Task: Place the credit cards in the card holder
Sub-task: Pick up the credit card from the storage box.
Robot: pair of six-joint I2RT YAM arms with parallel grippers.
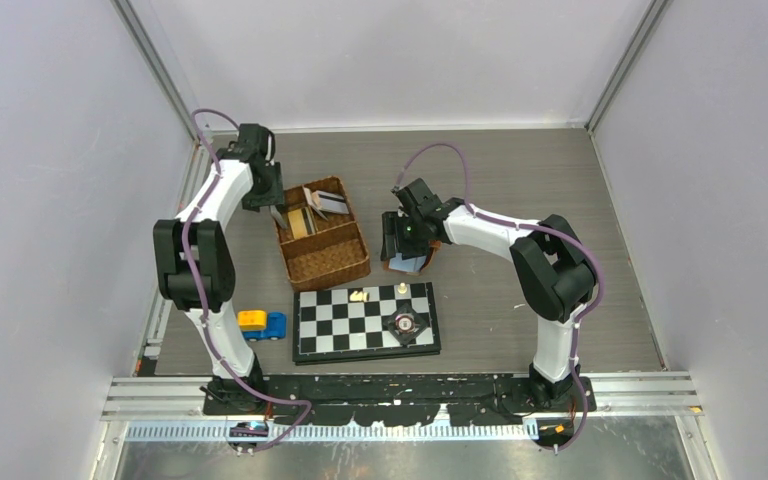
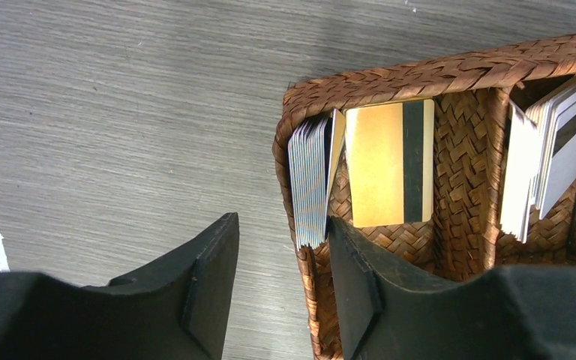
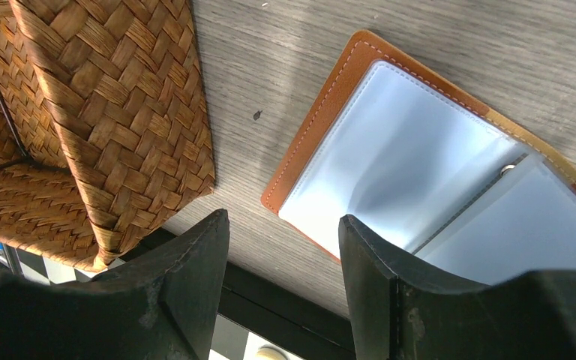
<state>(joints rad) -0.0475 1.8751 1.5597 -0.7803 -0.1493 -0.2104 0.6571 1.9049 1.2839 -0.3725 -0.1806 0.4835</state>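
Several pale credit cards stand on edge in a stack [image 2: 311,180] in the wicker basket's end compartment, beside a gold card with a black stripe [image 2: 388,161]; another white stack [image 2: 547,157] leans in the adjoining compartment. My left gripper [image 2: 281,221] is open and empty, straddling the basket wall, one finger outside, one inside next to the stack. In the top view it [image 1: 265,195] is at the basket's far left corner. The card holder [image 3: 390,157] lies open on the table, tan leather rim, pale sleeves up. My right gripper [image 3: 283,217] is open and empty, low over its near-left edge; the top view [image 1: 400,240] shows the same.
The brown wicker basket [image 1: 335,262] stands mid-table, left of the card holder [image 1: 410,264]. A chessboard [image 1: 365,320] with a few small pieces lies in front of both, its edge near my right gripper. Yellow and blue toy blocks [image 1: 261,323] sit left of the board.
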